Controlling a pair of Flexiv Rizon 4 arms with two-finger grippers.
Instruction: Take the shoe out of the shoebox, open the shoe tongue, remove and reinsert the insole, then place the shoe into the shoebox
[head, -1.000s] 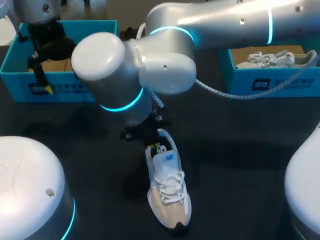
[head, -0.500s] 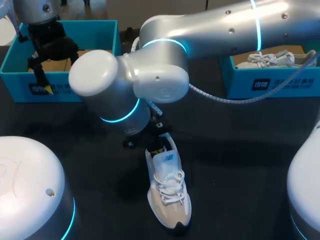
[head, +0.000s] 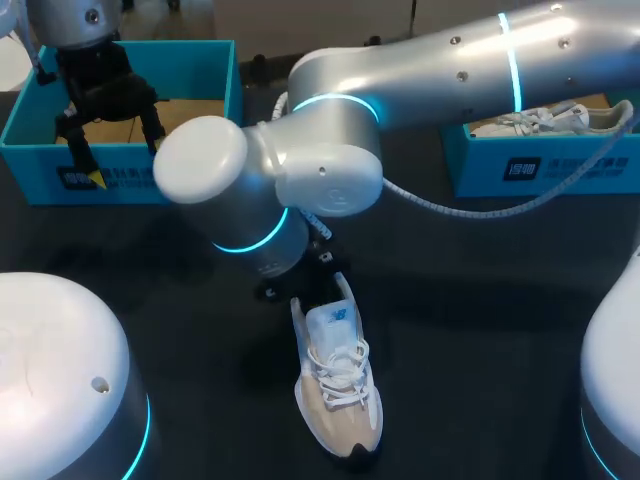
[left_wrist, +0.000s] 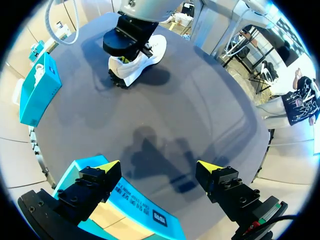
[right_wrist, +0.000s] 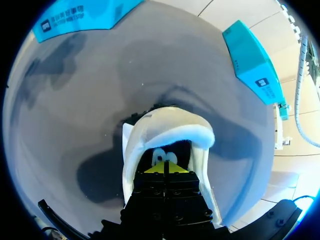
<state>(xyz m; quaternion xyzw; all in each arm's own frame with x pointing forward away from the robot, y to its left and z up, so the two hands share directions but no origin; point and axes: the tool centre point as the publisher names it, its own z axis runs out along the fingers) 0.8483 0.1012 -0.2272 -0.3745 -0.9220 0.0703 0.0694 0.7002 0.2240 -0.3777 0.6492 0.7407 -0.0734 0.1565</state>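
Judging from its looks, the shoe (head: 338, 385) should be light, with a soft upper and floppy laces and a stiffer sole. The heel collar or sole edge looks like the firm place to grab; the tongue will just fold. It lies on the table (head: 480, 300) between the two boxes, out of the shoebox (head: 40, 150), heel toward the right arm.

The head view partly hides the right gripper (right_wrist: 164, 168) under its own wrist. The right wrist view shows the tips pressed together down inside the heel opening, over the dark insole (right_wrist: 150, 156) — can't tell if they pinch it. The left wrist view shows the left gripper (left_wrist: 159, 170) spread wide over the shoebox edge, holding nothing.
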